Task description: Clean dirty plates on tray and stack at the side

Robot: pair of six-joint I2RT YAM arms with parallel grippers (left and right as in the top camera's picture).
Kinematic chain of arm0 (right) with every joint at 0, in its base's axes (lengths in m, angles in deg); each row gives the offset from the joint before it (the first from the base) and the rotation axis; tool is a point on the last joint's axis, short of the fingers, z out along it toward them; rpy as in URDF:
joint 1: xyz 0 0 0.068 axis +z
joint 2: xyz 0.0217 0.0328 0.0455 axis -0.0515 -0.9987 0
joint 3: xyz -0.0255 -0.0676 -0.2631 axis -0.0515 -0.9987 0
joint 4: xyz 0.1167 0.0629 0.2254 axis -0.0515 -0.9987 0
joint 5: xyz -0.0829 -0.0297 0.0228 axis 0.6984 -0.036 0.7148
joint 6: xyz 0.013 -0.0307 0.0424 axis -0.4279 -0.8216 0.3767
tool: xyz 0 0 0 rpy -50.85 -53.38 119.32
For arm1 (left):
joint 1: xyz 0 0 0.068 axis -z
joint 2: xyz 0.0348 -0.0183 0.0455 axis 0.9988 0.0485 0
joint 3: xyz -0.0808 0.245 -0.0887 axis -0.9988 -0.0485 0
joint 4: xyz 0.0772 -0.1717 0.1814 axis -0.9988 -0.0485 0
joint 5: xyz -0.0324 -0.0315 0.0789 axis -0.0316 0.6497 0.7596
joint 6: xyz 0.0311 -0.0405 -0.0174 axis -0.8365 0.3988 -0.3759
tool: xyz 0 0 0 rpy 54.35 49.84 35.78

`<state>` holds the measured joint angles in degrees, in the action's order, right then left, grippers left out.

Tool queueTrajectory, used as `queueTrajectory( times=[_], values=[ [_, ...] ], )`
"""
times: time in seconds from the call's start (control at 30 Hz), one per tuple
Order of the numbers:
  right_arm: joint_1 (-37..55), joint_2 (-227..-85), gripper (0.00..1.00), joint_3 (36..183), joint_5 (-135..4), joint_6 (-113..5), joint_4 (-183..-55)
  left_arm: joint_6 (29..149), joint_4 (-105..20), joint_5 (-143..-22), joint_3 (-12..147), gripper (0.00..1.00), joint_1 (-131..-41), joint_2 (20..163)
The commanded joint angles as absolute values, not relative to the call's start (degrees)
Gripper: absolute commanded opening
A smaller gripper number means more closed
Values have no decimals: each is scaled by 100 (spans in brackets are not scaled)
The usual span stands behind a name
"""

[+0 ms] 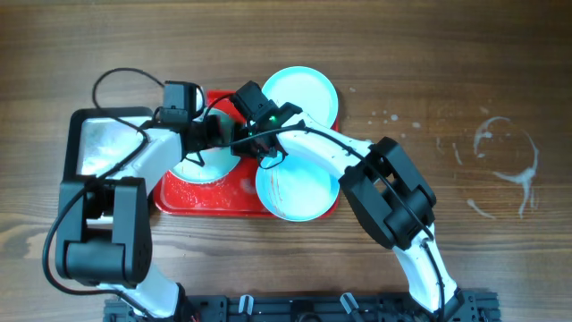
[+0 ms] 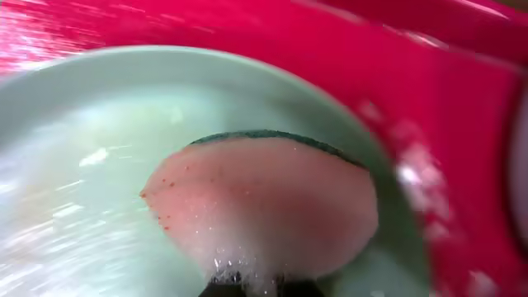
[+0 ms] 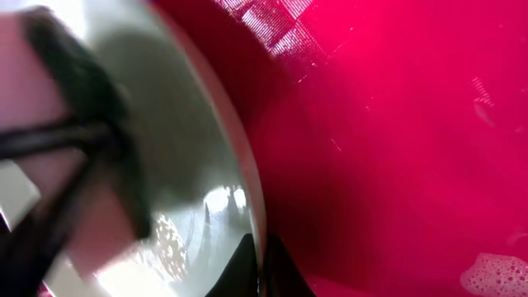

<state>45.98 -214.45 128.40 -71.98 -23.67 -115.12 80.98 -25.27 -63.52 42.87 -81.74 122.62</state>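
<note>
Lying on a brown wooden table (image 1: 465, 72) smeared with white streaks, a red tray (image 1: 192, 201) carried three pale plates (image 1: 302, 94). Left pincer (image 2: 256, 289) gripped a sponge (image 2: 264, 198) on one; right pincer (image 3: 260, 268) pinched its rim.

Glossy red plastic tray (image 1: 192, 199), smooth pale plastic plates (image 1: 302, 89), wood-grain table (image 1: 429, 54), shiny metal pan (image 1: 103, 148).

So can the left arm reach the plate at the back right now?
Probably not yet. The left gripper is shut on the sponge, pressed on the left plate, and the right gripper, pinching that plate's rim, sits between it and the back plate.
</note>
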Motion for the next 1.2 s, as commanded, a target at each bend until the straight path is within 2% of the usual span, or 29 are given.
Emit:
queueTrajectory(
  times=[0.0, 0.03, 0.23, 0.47, 0.6, 0.77, 0.83, 0.93, 1.03, 1.17],
  values=[
    [4648, -21703, 4, 12705, -7209, -2562, -11639, 7683, -2597, -7561, 4184, 4, -8091, 12468],
    [4648, -21703, 4, 12705, -7209, -2573, -11639, 7698, -2595, -7464, 4186, 4, -8109, 12468],
    [4648, -21703, 4, 12705, -7209, -2579, -11641, 9561, -3154, -4892, 4186, 4, -8448, 12465],
    [4648, -21703, 5, 12705, -7209, -2579, -11637, 9576, -3803, -3408, 4186, 4, -8725, 12465],
    [4648, -21703, 4, 12705, -7206, -2579, -11635, 9436, -3869, -3858, 4186, 4, -8734, 12465],
    [4648, -21703, 4, 12705, -7206, -2577, -11635, 7851, -3790, -7650, 4186, 4, -8734, 12465],
    [4648, -21703, 4, 12705, -7209, -2582, -11635, 7277, -3834, -8747, 4186, 4, -8734, 12465],
    [4648, -21703, 4, 12705, -7209, -2584, -11639, 6741, -3961, -9475, 4186, 4, -8734, 12465],
    [4648, -21703, 4, 12705, -7209, -2586, -11639, 6699, -3989, -9047, 4186, 4, -8741, 12465],
    [4648, -21703, 4, 12705, -7209, -2595, -11639, 8208, -4146, -6256, 4186, 4, -8741, 12465]
  ],
)
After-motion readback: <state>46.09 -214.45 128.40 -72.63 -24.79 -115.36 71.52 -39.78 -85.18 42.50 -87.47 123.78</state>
